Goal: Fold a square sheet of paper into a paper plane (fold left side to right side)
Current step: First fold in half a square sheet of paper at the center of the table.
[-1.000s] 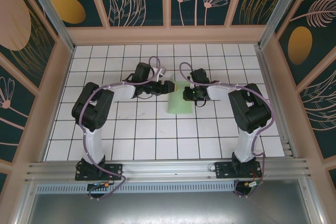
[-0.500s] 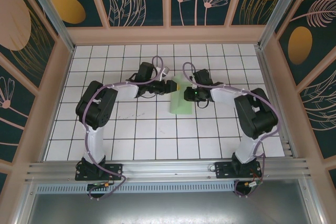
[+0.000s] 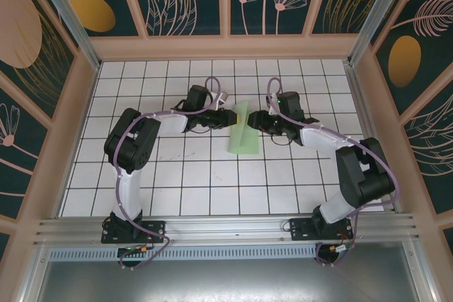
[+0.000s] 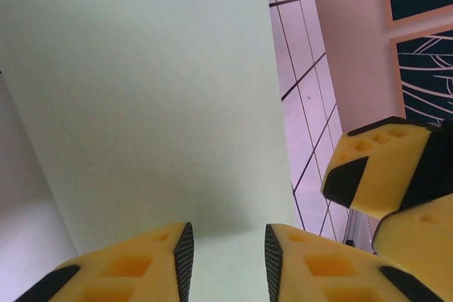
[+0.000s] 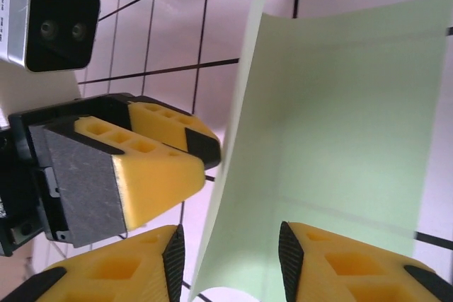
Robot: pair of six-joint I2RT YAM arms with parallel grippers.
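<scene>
The square sheet of paper (image 3: pixel 243 141), pale green, lies on the white tiled floor mid-table, with its left part curled up off the floor. My left gripper (image 3: pixel 230 117) is at its left edge. In the left wrist view the sheet (image 4: pixel 156 90) spans the frame, and the left gripper (image 4: pixel 228 245) stands open with paper showing between its jaws. My right gripper (image 3: pixel 253 122) is at the sheet's right side. In the right wrist view the right gripper (image 5: pixel 230 249) is open, and the raised edge of the paper (image 5: pixel 354 104) runs into the gap between its jaws.
The two grippers face each other a few centimetres apart: the left gripper's fingers (image 5: pixel 156 153) show in the right wrist view, the right gripper's fingers (image 4: pixel 375 167) in the left wrist view. Pink walls (image 3: pixel 226 47) enclose the tiled floor (image 3: pixel 212 182).
The right arm has risen and its jaws have opened. The left jaws have narrowed. The sheet's left part is still raised.
</scene>
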